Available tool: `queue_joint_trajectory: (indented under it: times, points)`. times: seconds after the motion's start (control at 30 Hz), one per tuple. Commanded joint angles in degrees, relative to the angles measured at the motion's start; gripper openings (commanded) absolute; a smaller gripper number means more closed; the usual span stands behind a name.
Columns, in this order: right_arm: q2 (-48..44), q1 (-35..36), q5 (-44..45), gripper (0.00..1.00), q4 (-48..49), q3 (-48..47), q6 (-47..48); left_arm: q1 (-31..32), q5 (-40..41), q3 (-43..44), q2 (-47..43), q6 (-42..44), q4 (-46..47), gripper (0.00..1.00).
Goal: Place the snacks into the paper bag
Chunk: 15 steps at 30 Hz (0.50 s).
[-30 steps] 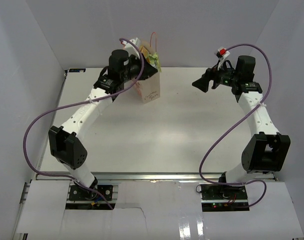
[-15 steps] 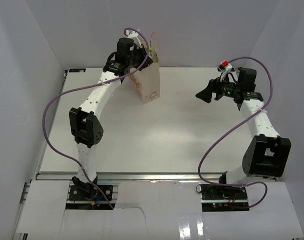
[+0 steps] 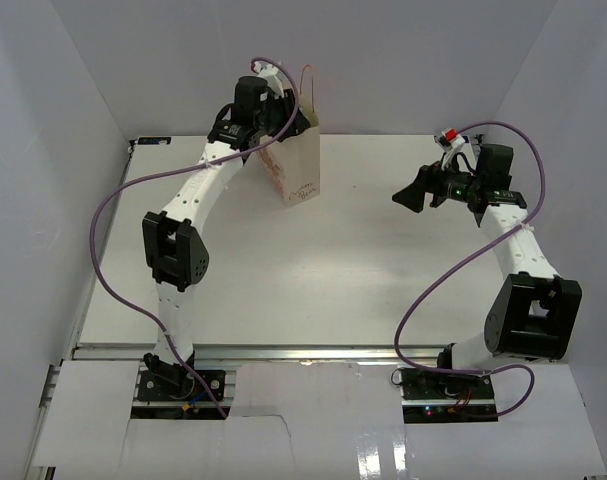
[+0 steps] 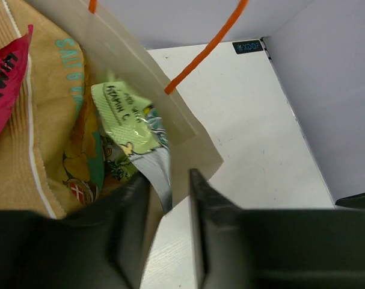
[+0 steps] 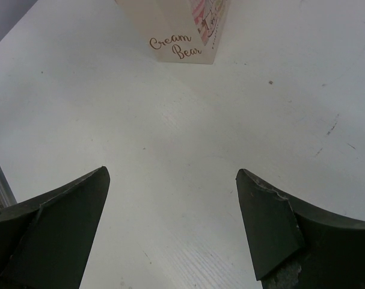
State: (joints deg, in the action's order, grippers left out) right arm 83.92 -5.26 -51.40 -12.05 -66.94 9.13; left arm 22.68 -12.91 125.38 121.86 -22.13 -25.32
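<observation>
Long reach forward with the left arm, elbow raised near the left edge of the table (image 3: 333,260), wrist tipped down over the mouth of the paper bag (image 3: 301,170) standing upright at the far side. Left gripper (image 3: 286,108) right at the bag's rim. From the left wrist view: fingers (image 4: 140,241) parted only narrowly, one inside the bag and one outside, with the cream wall running down into the gap (cannot tell whether either one presses the paper). Nothing visibly pinched. Inside the bag: the tan chip bag (image 4: 26,138), a pink packet (image 4: 5,78) at the left edge of the view, and a light green packet (image 4: 125,117) just beside the inner finger. Red-orange handle (image 4: 206,48) rising off the rim.

On the other side, bent at the elbow with the forearm raised, right gripper (image 3: 415,190) pointing left toward the bag and well apart from it. Spread wide, empty, hovering above bare table.
</observation>
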Motion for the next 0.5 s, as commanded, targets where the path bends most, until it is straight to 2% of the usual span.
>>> queue_joint_trajectory:
  times: [0.0, 0.07, 0.1, 0.2, 0.33, 0.4, 0.47]
  points:
    - [-1.83, -0.28, -1.51, 0.91, 0.89, 0.31, 0.10, -0.09, -3.09, 3.28, 0.13, -1.77, -0.34, 0.48]
    - [-2.09, -0.28, -1.51, 0.91, 0.80, 0.58, 0.19, -0.09, -3.00, 3.99, 0.04, -2.04, -0.34, 0.59]
    - [-2.18, -0.28, -1.43, 0.91, 0.80, 0.67, 0.28, -0.09, -2.65, 4.51, -0.22, -2.04, -0.43, 0.69]
    - [-2.53, -0.28, -1.25, 0.91, 0.46, 1.02, 0.54, -0.09, -1.16, 5.75, -1.45, -1.69, -0.43, 0.81]
    - [-2.97, -0.28, 0.76, 0.91, -2.17, 1.02, 2.21, -0.09, -0.01, 8.12, -4.34, -1.16, -0.34, 0.86]
    - [-2.97, -0.28, 4.70, 0.92, -3.58, 0.76, 3.35, -0.09, -0.89, 7.69, -6.28, 0.15, -0.17, 0.87]
    - [-3.15, -0.28, 9.27, 0.94, -6.47, 0.32, 3.71, -0.09, -1.77, 2.28, -11.54, 1.21, 0.18, 0.91]
